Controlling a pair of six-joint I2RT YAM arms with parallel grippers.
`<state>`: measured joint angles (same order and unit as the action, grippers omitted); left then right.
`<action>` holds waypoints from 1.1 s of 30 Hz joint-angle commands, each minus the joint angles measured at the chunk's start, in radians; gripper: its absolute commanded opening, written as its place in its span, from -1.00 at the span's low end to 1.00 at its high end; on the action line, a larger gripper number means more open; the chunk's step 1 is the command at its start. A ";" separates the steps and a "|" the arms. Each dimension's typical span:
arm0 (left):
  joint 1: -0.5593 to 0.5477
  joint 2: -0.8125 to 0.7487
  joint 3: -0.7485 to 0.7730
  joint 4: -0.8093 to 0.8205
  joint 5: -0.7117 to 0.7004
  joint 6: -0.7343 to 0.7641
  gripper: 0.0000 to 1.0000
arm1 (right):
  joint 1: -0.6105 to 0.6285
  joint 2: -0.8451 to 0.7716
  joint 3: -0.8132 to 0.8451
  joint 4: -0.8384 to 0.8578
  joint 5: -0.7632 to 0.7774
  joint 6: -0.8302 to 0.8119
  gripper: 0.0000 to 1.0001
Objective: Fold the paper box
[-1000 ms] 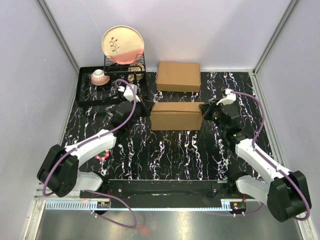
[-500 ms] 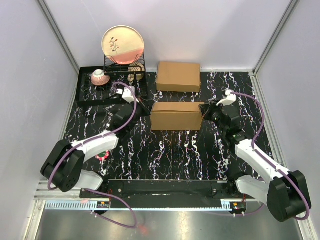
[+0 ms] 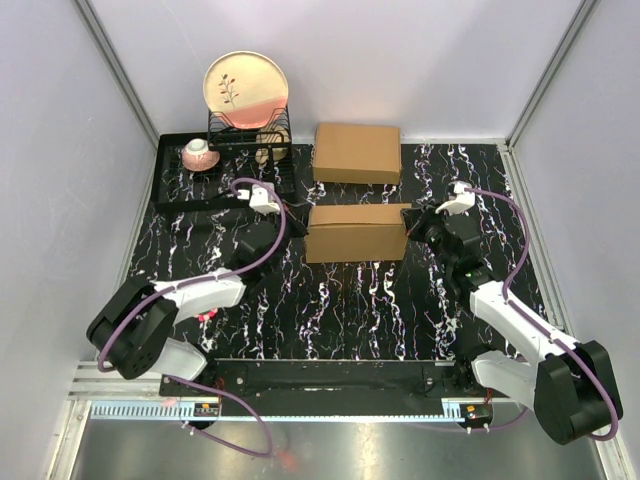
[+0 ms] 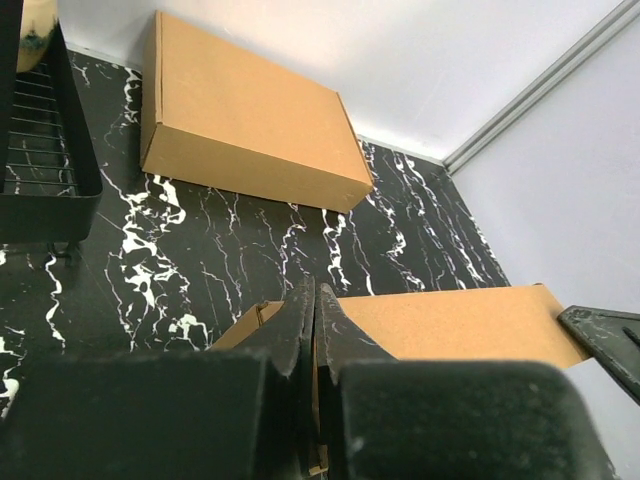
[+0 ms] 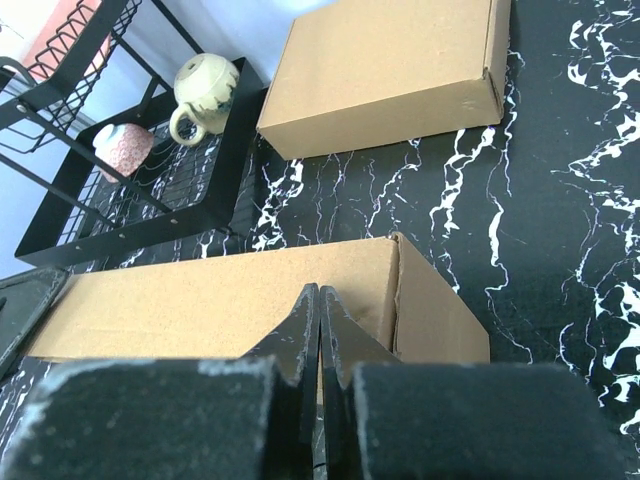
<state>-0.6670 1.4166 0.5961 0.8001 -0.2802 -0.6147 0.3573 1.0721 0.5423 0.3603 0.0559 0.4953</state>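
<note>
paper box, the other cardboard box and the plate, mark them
paper box (image 3: pixel 355 218): top external view, middle of its top face
other cardboard box (image 3: pixel 357 151): top external view, middle of its lid
plate (image 3: pixel 246 90): top external view, centre of its face

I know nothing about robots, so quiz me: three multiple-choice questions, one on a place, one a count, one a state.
1. Where is the plate? A upright in the rack; B flat on a box; C in a tool's grip.
2. How many brown boxes? A one; B two; C three.
3. The left tool and right tool are: A both shut; B both wide open; C one open, one shut.
Answers: 1A, it stands on edge in the rack at back left. 2B, a near box between the tools and a far box behind it. 3A, each wrist view shows its tool closed tight.
</note>
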 commanded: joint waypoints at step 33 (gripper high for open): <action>-0.212 -0.037 -0.071 -0.538 -0.177 0.078 -1.00 | 0.003 -0.109 0.027 -0.621 -0.091 -0.009 -0.95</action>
<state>-0.8448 1.3762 0.6098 0.7017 -0.5560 -0.5430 0.3511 0.9688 0.5854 0.1242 0.0513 0.5041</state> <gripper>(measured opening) 0.002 0.012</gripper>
